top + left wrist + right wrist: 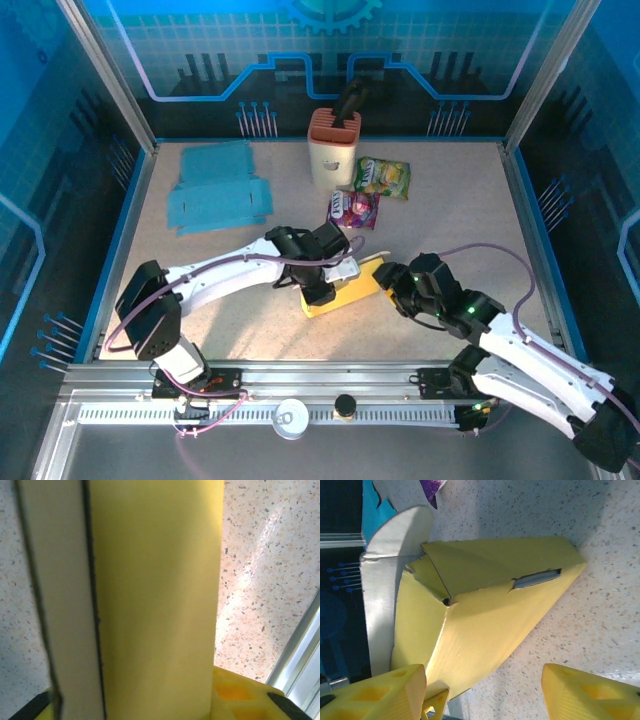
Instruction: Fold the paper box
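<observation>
The box (352,285) lies on the table (450,210) at the middle of the near half, between the two arms and just in front of the snack packets (356,208). It is no longer a flat sheet. In the right wrist view the box (485,625) has raised walls that meet along creased edges, and one inner panel is folded in beside a narrow slot (537,578). A pale rounded flap (390,540) at its far end stands open and is not tucked in. I judge the body to be roughly formed and the closing not yet done. That end flap, and perhaps others hidden from here, has to go down and lock.

The left tool (318,285) sits on the left end of the box. In its own camera the yellow panel (155,595) and a pale inner face (60,605) fill the whole gap up to the finger (235,692), so it looks clamped on the box. The right tool (485,695) is spread wide, with bare table between its fingers (590,690) and only a corner of the box near one of them. From above, the right tool (395,283) rests just beside the box's right end.

A pile of flat blue sheets (215,195) lies well apart at the far left, untouched.
</observation>
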You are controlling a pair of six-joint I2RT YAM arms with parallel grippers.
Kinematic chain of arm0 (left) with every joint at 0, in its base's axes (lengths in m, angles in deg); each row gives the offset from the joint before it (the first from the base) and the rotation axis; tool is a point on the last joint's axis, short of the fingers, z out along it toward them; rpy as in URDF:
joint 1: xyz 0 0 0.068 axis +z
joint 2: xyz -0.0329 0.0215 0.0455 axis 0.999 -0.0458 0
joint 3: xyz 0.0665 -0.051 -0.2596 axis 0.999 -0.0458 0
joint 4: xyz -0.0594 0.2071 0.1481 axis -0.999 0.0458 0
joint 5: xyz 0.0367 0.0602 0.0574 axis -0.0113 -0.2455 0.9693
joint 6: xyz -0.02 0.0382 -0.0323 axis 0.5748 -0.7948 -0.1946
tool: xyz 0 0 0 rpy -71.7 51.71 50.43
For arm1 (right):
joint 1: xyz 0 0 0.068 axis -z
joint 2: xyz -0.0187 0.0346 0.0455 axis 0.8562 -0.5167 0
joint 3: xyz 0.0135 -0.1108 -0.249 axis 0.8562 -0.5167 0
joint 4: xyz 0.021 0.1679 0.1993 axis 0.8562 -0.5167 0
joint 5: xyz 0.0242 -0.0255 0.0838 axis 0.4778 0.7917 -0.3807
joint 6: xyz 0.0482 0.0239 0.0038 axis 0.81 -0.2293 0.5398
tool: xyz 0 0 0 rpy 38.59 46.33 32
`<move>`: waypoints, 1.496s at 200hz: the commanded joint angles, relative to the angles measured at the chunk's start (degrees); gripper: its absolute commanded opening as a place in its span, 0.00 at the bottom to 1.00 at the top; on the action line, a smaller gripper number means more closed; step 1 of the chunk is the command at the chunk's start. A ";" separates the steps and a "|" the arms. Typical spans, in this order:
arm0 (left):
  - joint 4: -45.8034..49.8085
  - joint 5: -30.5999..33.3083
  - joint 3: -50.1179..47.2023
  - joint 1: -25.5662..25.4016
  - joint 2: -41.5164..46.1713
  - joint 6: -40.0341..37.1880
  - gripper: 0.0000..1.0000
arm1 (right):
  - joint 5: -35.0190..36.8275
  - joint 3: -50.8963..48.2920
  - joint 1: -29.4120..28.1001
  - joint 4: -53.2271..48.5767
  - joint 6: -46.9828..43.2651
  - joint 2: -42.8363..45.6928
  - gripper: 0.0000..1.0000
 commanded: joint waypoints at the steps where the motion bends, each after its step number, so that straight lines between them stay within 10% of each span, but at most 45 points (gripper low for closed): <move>1: 1.98 -0.99 1.53 0.77 -2.33 -4.01 0.32 | 4.54 1.34 -1.03 4.55 3.09 -2.31 0.62; 229: -4.12 5.29 3.47 -0.25 -2.90 -5.50 0.46 | 5.09 1.75 -1.32 1.62 8.41 -13.33 0.22; 299: -4.87 8.01 2.92 -1.25 -2.28 -8.70 0.29 | 5.14 4.67 -0.54 -1.28 2.78 -10.14 0.27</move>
